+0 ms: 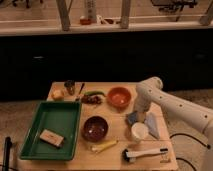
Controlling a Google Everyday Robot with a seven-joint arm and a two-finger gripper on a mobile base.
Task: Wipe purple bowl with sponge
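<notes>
Near the middle of the light wooden table [117, 124] we see the round, dark purple bowl [95, 128]. It sits just right of the green plastic tray [56, 117], which holds a tan rectangular block [52, 137]. The bright orange bowl [119, 96] sits farther back. To the right, the white arm's gripper [137, 115] hangs low at the small blue-grey sponge [132, 119], next to a round white cup [139, 131] and a pale grey-blue cloth [152, 126]. The gripper has just closed on the sponge.
</notes>
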